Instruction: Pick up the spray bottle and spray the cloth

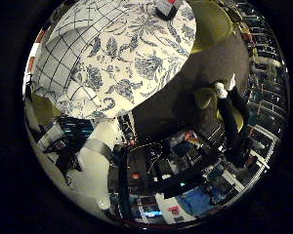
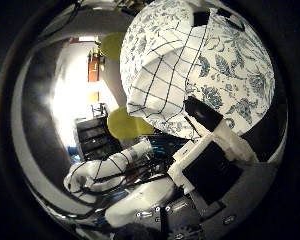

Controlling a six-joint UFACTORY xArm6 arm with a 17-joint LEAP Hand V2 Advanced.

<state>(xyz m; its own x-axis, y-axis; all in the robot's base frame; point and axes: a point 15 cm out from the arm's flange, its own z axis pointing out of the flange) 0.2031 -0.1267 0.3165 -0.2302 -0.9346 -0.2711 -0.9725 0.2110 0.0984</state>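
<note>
A white cloth with a black check [image 1: 63, 54] lies on a round table with a floral tablecloth [image 1: 137, 58]. It also shows in the right thumb side palm view [image 2: 175, 70]. A small dark and red thing [image 1: 169, 10], probably the spray bottle, stands near the table's far edge, away from the checked cloth. My hand [image 2: 215, 135] is well above and to the side of the table. Its white and black fingers [image 1: 228, 97] are relaxed and hold nothing.
Yellow-green chairs [image 1: 210, 24] [image 2: 130, 122] stand around the table. Beyond the table are dark shelves and room clutter [image 1: 176, 171]. A bright window [image 2: 75, 95] lights one side of the room.
</note>
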